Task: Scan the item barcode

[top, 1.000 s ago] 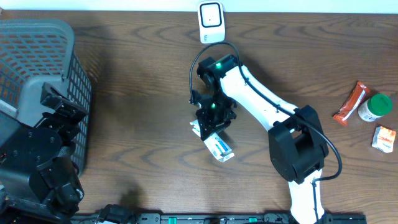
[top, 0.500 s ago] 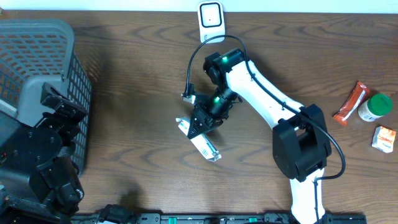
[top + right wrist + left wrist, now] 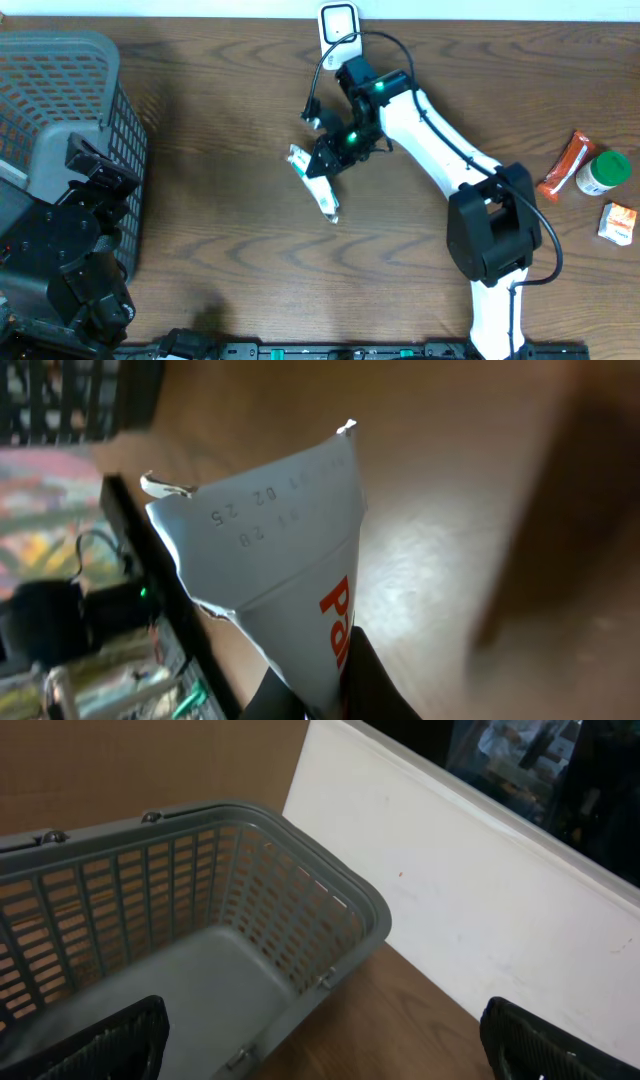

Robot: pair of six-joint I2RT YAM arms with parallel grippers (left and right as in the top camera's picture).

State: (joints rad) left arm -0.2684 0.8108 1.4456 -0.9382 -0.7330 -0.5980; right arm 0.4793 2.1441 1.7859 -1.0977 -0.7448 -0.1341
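While the right gripper (image 3: pixel 325 162) is pinched on one end of a white packet (image 3: pixel 318 185) with red lettering, that packet is near the middle of the bench, well in front of the white scanner (image 3: pixel 339 28). The left gripper (image 3: pixel 320 1045) is spread wide above the grey basket (image 3: pixel 300 850) at the left edge.

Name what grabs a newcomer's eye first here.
The right gripper is shut on a white packet with red print, mid-table, well in front of the white scanner at the far edge. Next comes the big grey basket filling the left side.
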